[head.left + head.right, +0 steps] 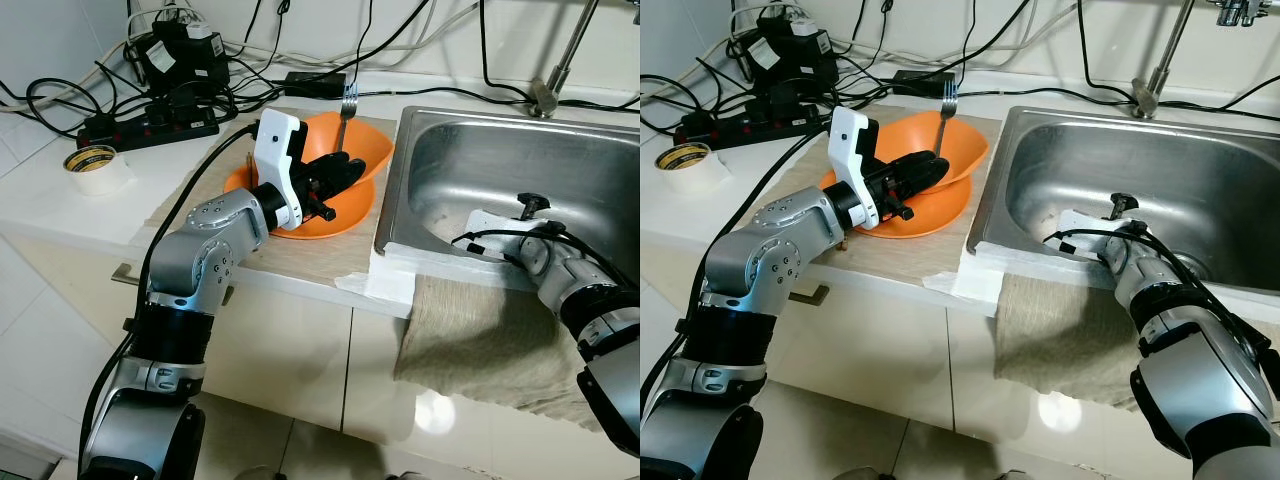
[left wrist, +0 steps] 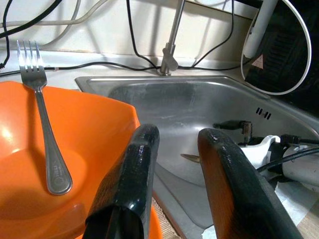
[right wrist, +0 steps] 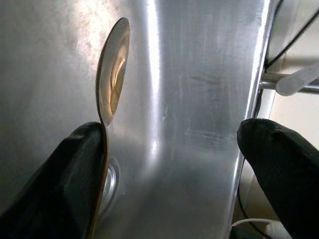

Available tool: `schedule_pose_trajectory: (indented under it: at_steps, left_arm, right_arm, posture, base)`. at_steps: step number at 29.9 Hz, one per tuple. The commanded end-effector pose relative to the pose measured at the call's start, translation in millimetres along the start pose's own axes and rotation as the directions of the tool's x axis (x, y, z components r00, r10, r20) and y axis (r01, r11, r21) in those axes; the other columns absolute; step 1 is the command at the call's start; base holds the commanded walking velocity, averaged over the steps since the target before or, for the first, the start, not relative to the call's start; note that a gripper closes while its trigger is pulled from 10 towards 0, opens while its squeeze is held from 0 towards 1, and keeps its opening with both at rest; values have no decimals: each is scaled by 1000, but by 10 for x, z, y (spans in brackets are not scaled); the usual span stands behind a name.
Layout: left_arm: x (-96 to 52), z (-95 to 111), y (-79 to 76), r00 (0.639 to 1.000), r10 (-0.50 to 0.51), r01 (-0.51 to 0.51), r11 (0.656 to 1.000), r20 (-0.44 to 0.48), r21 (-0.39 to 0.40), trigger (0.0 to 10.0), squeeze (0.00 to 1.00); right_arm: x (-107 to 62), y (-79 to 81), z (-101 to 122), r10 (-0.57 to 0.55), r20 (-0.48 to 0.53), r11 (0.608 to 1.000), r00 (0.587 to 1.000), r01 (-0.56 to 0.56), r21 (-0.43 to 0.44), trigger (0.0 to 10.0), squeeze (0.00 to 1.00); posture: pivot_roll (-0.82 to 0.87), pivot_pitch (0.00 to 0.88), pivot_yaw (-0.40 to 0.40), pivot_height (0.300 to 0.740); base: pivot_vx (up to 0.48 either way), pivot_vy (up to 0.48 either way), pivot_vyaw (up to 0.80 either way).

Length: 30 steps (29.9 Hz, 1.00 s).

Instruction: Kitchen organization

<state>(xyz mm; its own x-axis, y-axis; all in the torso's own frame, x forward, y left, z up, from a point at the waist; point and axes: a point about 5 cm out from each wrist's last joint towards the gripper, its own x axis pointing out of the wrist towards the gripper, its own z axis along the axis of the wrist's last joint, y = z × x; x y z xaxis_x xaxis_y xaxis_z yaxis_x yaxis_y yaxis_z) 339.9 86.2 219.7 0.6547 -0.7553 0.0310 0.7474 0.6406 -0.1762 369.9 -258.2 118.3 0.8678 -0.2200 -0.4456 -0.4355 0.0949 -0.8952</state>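
You have one orange bowl (image 1: 350, 165) sitting on the wooden board (image 1: 300, 255) near the counter's front edge, just beside the sink's (image 1: 440, 150) left rim. One fork (image 2: 42, 124) stands in it, handle down in the bowl's bottom and tines up against the far rim. Under the bowl an orange plate (image 1: 335, 220) shows, though you cannot tell for sure whether it is a separate piece.

Your left gripper (image 2: 174, 164) reaches over the bowl from the left, its two black fingers a narrow gap apart with nothing between them.

Your right gripper (image 3: 169, 164) is down inside the sink, fingers spread wide. One spoon (image 3: 112, 74) lies against the steel wall, its handle touching the inner face of one finger (image 3: 75, 169); the other finger is well apart from it, so the spoon is not clamped.

One grey towel (image 1: 480, 340) hangs over the sink's front edge. At the counter's back left corner you have one power strip (image 1: 150, 128) amid a tangle of cables, and one roll of tape (image 1: 98, 168) near the left edge.
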Motion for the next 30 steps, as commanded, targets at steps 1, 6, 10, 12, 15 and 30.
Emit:
schedule_pose_trajectory:
  at_steps: [1,6,10,12,15,30]
  left_arm:
    - [1,57,29,1000,12,-12,1000,-8,20,10000,0]
    - [6,60,30,1000,12,-12,1000,-7,21,10000,0]
    - [10,56,24,1000,9,-9,1000,-9,22,10000,0]
    - [12,57,25,1000,9,-9,1000,-9,22,10000,0]
    - [12,58,28,1000,10,-9,1000,-9,21,10000,0]
    - [10,71,37,1000,15,-15,1000,-6,20,10000,0]
  right_arm:
    - [2,151,10,89,-9,990,996,-90,-113,10000,1000]
    - [0,184,-11,108,-25,983,994,-111,-150,10000,1000]
    - [-1,207,-22,121,-31,978,992,-125,-167,10000,1000]
    - [0,216,-2,122,-20,983,992,-124,-134,10000,1000]
    - [2,210,29,114,-5,989,993,-114,-90,10000,1000]
    - [9,263,280,136,136,720,981,-192,667,10000,1000]
  posture:
    - [44,0,55,740]
    - [41,0,54,740]
    - [41,0,53,740]
    - [41,0,53,740]
    - [41,0,53,740]
    - [46,0,50,740]
  base:
    - [0,0,0]
    - [0,0,0]
    - [0,0,0]
    - [0,0,0]
    - [0,0,0]
    - [0,0,0]
